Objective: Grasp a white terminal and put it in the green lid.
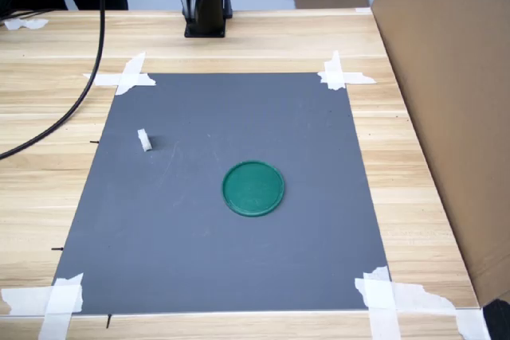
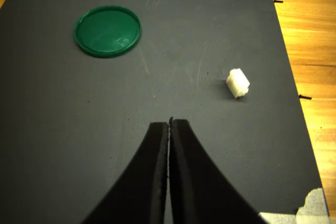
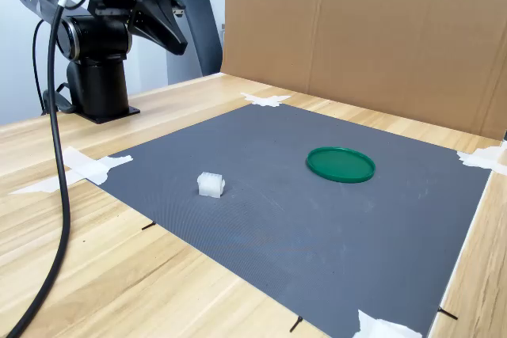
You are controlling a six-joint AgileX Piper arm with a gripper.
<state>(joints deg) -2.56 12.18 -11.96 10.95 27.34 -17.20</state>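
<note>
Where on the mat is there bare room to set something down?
Nearly everywhere: the mat holds only the terminal and lid. The broad strip between the lid and the near taped corners is bare, as is the stretch between lid and terminal. Nothing crowded.

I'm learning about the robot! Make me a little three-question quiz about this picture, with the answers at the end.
1. True or false: the white terminal already lies inside the green lid.
2. How do the jaws of the claw stand in the wrist view?
A. wide open
B. closed together with nothing between them
C. closed on the terminal
3. Fill in the blank: the dark grey mat is stuck to the wooden table at its corners with white ____.

Key
1. False. It sits on the mat, apart from the lid.
2. B
3. tape
</note>
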